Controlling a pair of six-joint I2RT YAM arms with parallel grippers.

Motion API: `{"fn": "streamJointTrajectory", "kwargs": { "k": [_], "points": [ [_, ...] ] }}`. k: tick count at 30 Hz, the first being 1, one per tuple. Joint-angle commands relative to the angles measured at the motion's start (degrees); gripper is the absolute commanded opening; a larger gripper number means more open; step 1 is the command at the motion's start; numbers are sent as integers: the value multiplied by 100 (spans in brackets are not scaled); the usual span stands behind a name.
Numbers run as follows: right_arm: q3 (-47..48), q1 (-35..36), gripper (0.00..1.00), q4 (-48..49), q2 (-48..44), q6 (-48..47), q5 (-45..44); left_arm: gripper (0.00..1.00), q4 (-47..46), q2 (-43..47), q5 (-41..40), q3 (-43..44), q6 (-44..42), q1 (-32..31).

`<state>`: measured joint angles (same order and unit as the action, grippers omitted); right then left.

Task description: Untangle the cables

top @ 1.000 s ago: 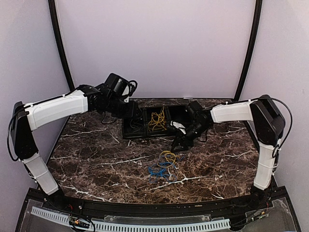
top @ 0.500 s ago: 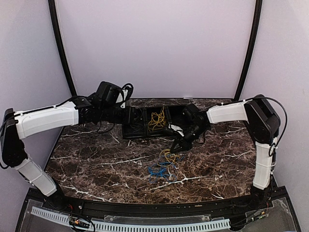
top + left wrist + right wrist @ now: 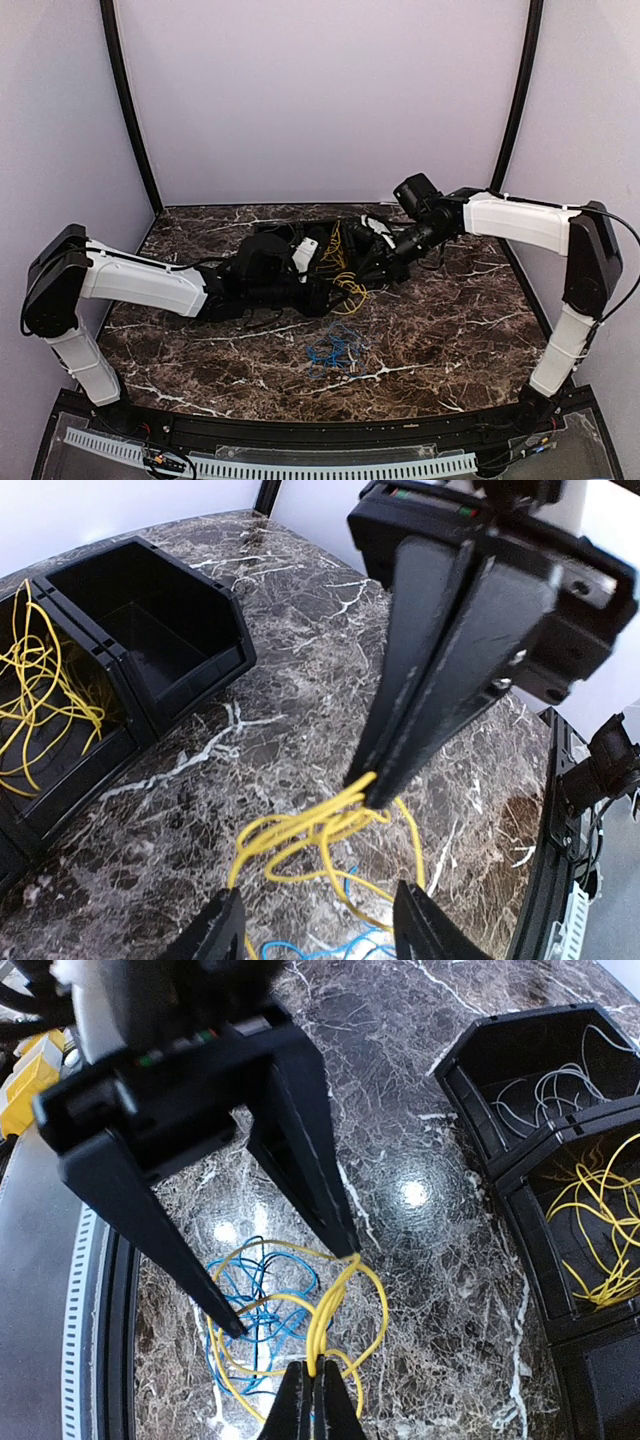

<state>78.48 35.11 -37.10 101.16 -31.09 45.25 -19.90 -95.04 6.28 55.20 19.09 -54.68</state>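
Pinched fully shut in the right gripper (image 3: 320, 1400): a bunch of yellow cable loops (image 3: 340, 1300), hanging from its tips over the marble table (image 3: 400, 1090). Lying flat below and just beside that bunch, on the table near the tray: the blue cables (image 3: 245, 1295), some strands crossing under the yellow. Spread well apart on either side of the bunch and gripping nothing: the left gripper (image 3: 292, 1290), one fingertip (image 3: 345, 1245) right at the yellow loops, contact unclear, the other (image 3: 228, 1325) also up by the yellow. Off to the side, a black three-compartment tray (image 3: 500, 1175). In the middle compartment, loose yellow wires (image 3: 600, 1220); in one end compartment, thin grey wires (image 3: 545, 1100); in the other end compartment (image 3: 150, 630), only bare black floor showing
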Motion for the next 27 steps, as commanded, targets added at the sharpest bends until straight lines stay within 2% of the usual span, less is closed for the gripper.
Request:
{"fn": "streamJointTrajectory", "kwargs": {
  "k": [1, 6, 10, 11, 13, 16, 19, 21, 26, 27],
  "points": [
    [98, 48, 2, -359, -240, -120, 168, 53, -1259, -327, -5, 33, 235, -65],
    [6, 48, 2, -426, -399, -209, 182, 46, -1189, -600, -351, 259, 375, -70],
    [-101, 44, 2, -361, -532, -227, 109, 30, -1091, -620, -200, 258, 338, -68],
    [-136, 41, 2, -322, -569, -223, 99, 30, -1071, -631, -190, 252, 344, -69],
    [-199, 43, 2, -265, -641, -221, 90, 31, -1022, -630, -233, 197, 402, -70],
    [-242, 44, 1, -236, -705, -219, 66, 42, -1004, -592, -338, 46, 529, -70],
    [-267, 44, 0, -232, -752, -218, -9, 43, -1145, -467, -248, -194, 550, -68],
    [-292, 48, 0, -191, -813, -191, -99, 38, -1200, -398, -193, -319, 480, -62],
    [-313, 39, 0, -110, -964, -115, -130, 10, -1529, -297, -258, -582, 393, -63],
    [-315, 35, 0, -91, -973, -79, -143, 7, -1554, -287, -309, -620, 397, -57]
  ]
}}
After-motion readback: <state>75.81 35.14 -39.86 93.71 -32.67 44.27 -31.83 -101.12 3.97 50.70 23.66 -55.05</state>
